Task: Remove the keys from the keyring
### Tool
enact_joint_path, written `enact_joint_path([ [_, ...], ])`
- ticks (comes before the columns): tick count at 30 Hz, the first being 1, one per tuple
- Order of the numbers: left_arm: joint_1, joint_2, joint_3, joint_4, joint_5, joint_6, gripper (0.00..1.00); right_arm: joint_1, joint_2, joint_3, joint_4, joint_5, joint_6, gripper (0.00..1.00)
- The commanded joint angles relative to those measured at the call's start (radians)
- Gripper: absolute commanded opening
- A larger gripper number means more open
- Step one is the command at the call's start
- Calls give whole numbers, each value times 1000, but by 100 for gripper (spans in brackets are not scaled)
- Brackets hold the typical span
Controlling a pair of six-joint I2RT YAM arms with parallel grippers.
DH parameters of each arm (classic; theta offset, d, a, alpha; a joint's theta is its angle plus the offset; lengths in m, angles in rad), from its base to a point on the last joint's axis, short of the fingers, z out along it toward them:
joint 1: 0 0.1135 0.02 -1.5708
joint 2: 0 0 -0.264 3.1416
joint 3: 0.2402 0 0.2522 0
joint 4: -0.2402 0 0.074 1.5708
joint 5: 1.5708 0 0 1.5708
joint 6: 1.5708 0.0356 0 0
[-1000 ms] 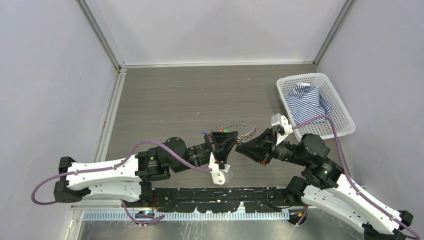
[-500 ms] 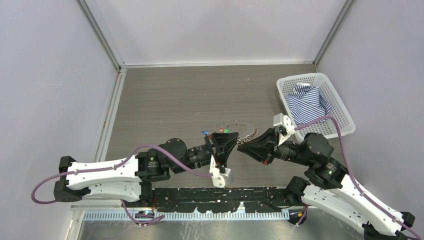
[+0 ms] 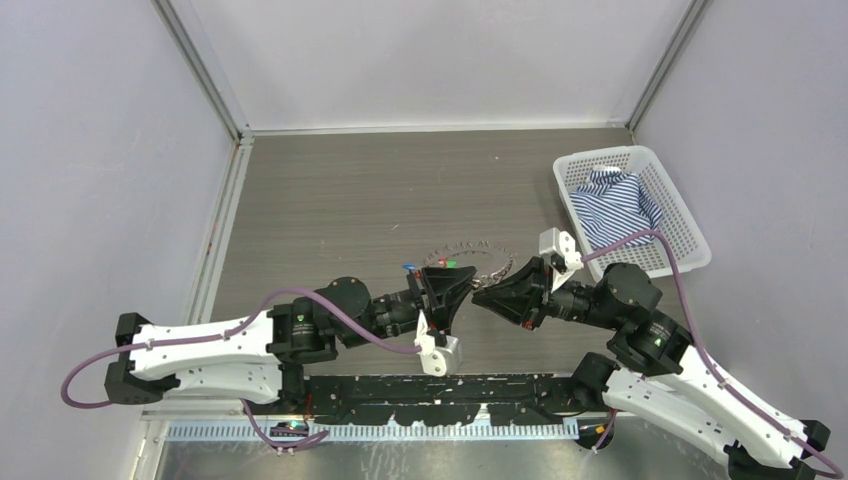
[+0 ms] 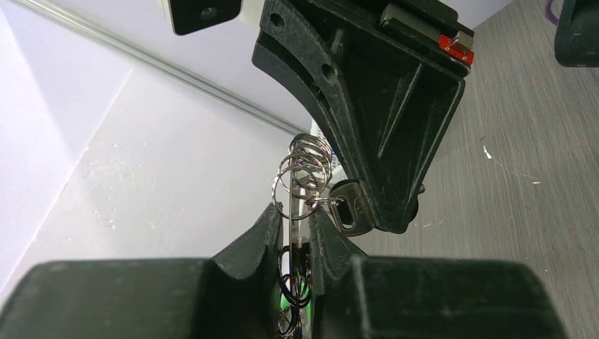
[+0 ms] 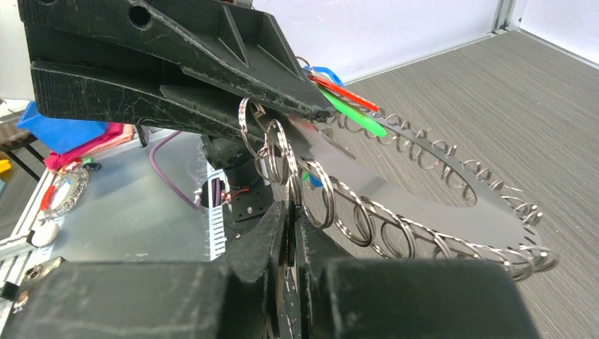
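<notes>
Left gripper (image 4: 297, 227) is clenched on the keyring (image 5: 438, 208). From its wrist view, the ring's flat silver edge runs straight down between the two dark fingers (image 4: 260, 236), with small wire loops bunched above and below the pinch. The right gripper (image 3: 480, 294) faces it nose to nose, the two tips almost touching. Its fingers (image 5: 267, 233) are drawn nearly together, and a dark key (image 4: 347, 210) sits right at their tip, hooked to one of the loops, so it looks pinched there.

From where I stand, the keyring sits between the two arms over the middle of the table (image 3: 340, 190), nearer the near edge than the far one. It arcs away toward the far side and seems to be off the surface. Its rim is strung with little wire loops all the way round. The keys (image 5: 357, 113) with coloured heads, green, red and blue, hang on it just beside the left gripper.

A white basket (image 3: 690, 255) with a striped cloth (image 3: 615, 205) in it sits by the table's right edge, well apart.
</notes>
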Motion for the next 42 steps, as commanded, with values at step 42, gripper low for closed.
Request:
enact_joint_path([
  [42,-17,21,-7,215,-36,165,0,2,-7,65,61,88,156,1],
])
